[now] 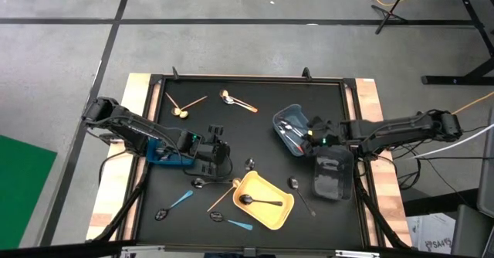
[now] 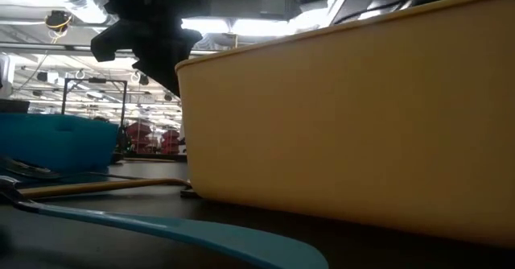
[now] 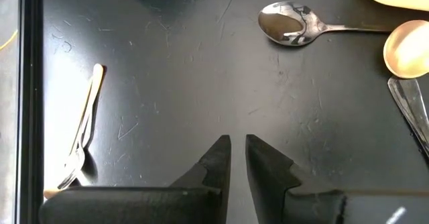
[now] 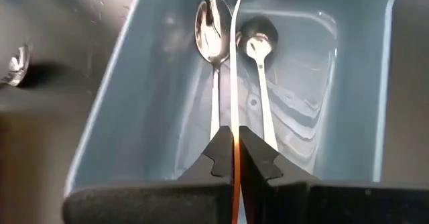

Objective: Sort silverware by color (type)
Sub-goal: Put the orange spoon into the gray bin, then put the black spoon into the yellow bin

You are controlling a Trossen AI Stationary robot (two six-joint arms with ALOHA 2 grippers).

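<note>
Right gripper (image 4: pixel 236 150) over the blue bin (image 1: pixel 292 127) at right, jaws clamped on an orange-handled spoon (image 4: pixel 234 70) hung above 2 matching spoons, apparently for dropping in. Left gripper (image 3: pixel 237 158) low over the surface at left-centre, jaws slightly apart, empty. Black spoon (image 1: pixel 258 201) in the yellow bin (image 1: pixel 278 215); others scattered.

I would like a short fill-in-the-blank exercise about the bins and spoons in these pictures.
1. The right gripper, above the blue bin, is shut on a spoon with an ____ handle.
2. The yellow bin holds one ____ spoon.
3. The left gripper holds ____.

Missing words: orange; black; nothing
</note>
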